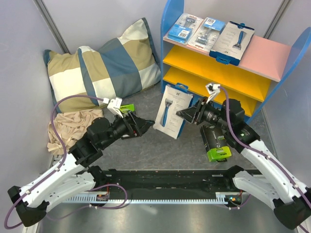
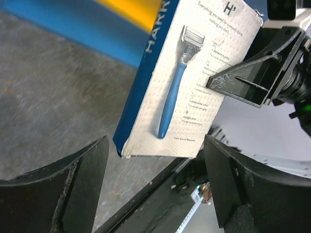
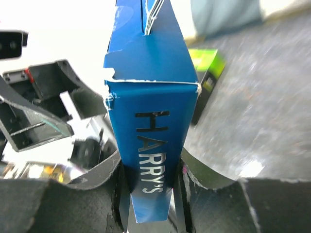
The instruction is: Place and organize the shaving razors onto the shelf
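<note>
Clamping the white Harry's razor box [image 1: 172,110] by its right side, the right gripper [image 1: 187,115] holds it upright and slightly tilted at the middle of the table [image 1: 141,150], in front of the shelf [image 1: 171,14] and its lowest yellow board; the right wrist view shows both fingers pressed against the pack's faces beside its blue spine. The left gripper [image 1: 145,125] sits just left of that box with its jaws spread wide and nothing between them, not touching it. On the pink top board, toward its left end, two blister packs [image 1: 183,26] [image 1: 208,31] and a second white box [image 1: 233,41] lie side by side. One black-and-lime box [image 1: 215,141] lies on the table under the right arm, another [image 1: 127,108] shows just behind the left gripper. A checked pillow [image 1: 104,68] fills the far left corner, with a beige cloth [image 1: 68,127] by the left edge
</note>
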